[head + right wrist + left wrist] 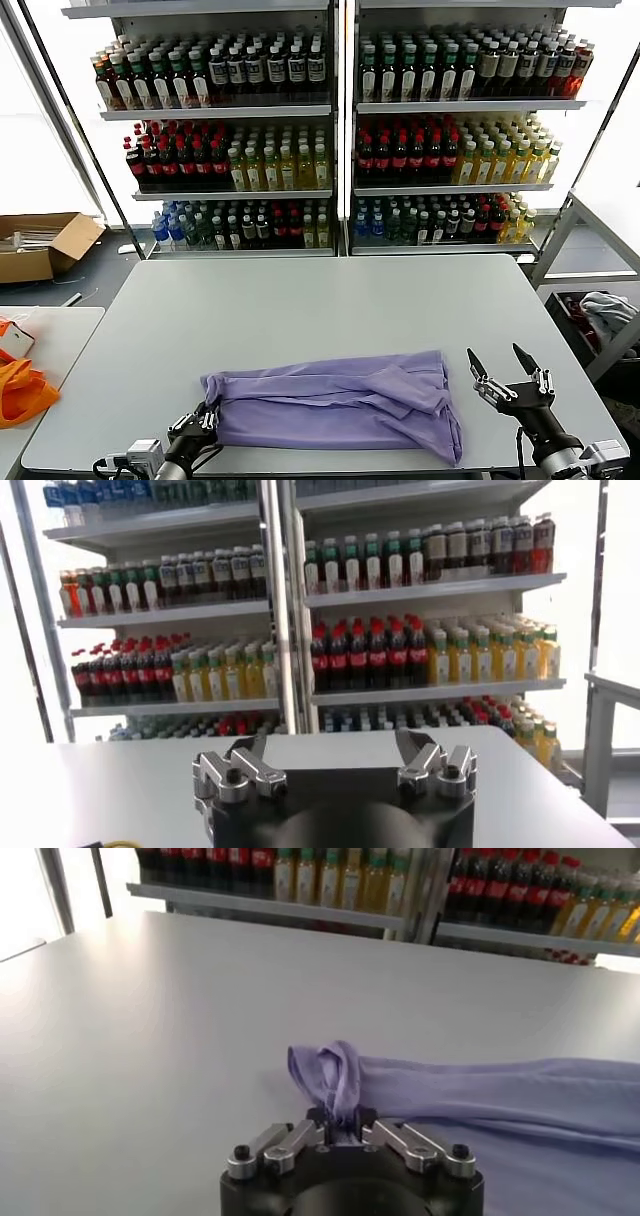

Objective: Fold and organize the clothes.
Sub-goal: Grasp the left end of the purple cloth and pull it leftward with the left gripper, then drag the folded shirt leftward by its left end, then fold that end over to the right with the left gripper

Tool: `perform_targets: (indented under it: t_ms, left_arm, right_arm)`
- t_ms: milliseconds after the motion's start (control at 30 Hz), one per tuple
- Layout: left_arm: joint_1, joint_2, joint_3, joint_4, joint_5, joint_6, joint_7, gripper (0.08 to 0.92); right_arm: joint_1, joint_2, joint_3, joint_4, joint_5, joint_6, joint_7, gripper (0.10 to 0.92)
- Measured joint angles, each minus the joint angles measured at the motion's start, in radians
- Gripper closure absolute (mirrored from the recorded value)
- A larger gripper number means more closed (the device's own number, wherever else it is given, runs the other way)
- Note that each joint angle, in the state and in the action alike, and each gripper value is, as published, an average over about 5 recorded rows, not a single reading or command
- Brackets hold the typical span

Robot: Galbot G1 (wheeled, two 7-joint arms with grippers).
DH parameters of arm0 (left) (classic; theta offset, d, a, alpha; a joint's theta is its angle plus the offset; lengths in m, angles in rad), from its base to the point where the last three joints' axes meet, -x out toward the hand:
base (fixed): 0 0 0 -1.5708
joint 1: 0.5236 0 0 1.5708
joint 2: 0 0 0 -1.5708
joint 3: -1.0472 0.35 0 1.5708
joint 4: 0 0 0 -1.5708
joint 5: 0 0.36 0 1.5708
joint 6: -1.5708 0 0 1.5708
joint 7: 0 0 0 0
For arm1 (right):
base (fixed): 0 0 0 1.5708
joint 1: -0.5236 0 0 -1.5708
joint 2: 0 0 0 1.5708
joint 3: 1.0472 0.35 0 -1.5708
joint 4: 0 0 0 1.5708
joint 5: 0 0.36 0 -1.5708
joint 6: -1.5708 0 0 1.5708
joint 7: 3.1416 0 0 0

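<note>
A lavender T-shirt [340,408] lies crumpled along the grey worktop's [320,310] near edge. At seven o'clock, the left gripper [342,1124] has its fingers pinching the shirt's bunched corner. At five o'clock, the right gripper [507,372] hovers beside the shirt, fingers spread. The shirt's lettering is hidden.

No text, label, brand or number can be read anywhere. The bottles [300,160] on the shelves [340,110] across the upper half of the head view carry labels, but only bands of colour show, with no letters that can be made out. The same bottles seen from the wrist views are no clearer. The shirt [335,405] at the lower centre shows no lettering on its exposed folds. The cardboard box [45,245] at the left edge shows no legible marking either.
</note>
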Motion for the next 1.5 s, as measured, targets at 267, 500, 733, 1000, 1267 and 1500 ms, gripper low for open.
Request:
perform_targets:
  t_ms: [267, 500, 733, 1000, 1267, 1500]
  left_arm:
    - [-0.012, 0.007, -0.014, 0.003, 0.007, -0.017, 0.027, 0.894]
    - [-0.04, 0.09, -0.137, 0.039, -0.015, -0.041, 0.1, 0.894]
    - [-0.065, 0.236, -0.316, 0.103, -0.072, -0.074, 0.174, 0.894]
    - [-0.063, 0.293, -0.383, 0.026, -0.105, -0.085, 0.177, 0.894]
    - [-0.046, 0.227, -0.226, -0.12, -0.034, -0.117, 0.123, 0.894]
    - [-0.053, 0.172, -0.051, -0.16, 0.016, -0.139, 0.078, 0.894]
  right_arm:
    - [0.0, -0.007, 0.01, 0.002, 0.016, 0.002, -0.004, 0.203]
    - [0.0, -0.01, 0.021, 0.001, 0.036, 0.01, -0.006, 0.203]
    - [0.009, -0.009, 0.02, -0.007, 0.045, 0.011, -0.006, 0.203]
    - [0.008, 0.003, 0.017, 0.0, 0.047, 0.011, -0.001, 0.203]
    - [-0.005, 0.024, 0.007, 0.018, 0.038, 0.01, 0.003, 0.203]
    - [-0.021, 0.043, -0.005, 0.031, 0.024, 0.01, 0.009, 0.203]
